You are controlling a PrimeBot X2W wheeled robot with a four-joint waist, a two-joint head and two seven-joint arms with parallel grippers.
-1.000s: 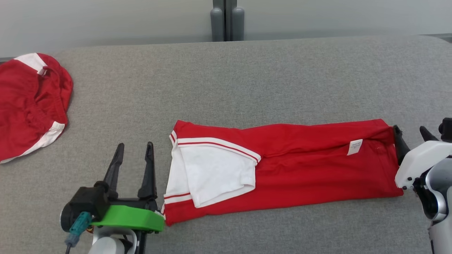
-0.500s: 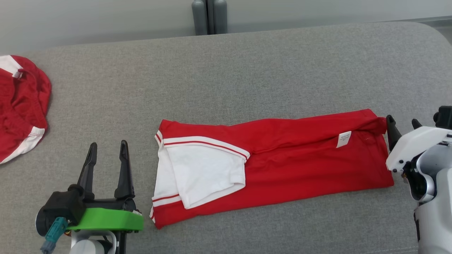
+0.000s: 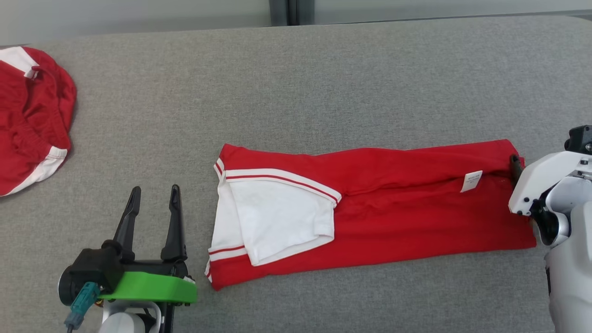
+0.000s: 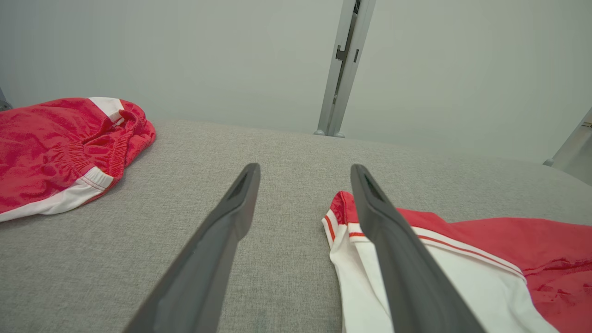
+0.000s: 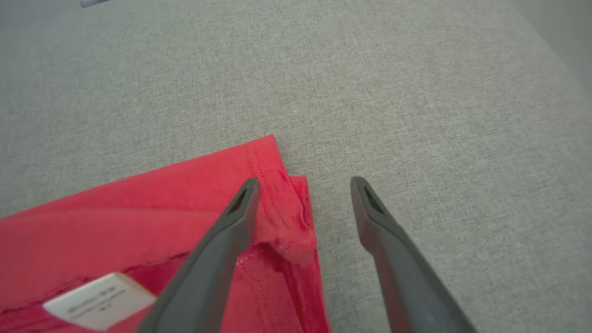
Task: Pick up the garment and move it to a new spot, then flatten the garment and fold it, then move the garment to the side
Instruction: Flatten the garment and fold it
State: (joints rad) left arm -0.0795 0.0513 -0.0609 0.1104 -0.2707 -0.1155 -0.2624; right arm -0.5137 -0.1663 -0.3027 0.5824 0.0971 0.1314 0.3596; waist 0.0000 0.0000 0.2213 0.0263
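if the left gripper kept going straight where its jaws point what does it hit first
Probably just the bare grey fabric surface. The left gripper points between the crumpled red shorts and the folded red-and-white shirt, touching neither; depth is hard to judge.

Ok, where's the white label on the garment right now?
Head view: the white label sits near the right end of the garment, just left of the right claw.
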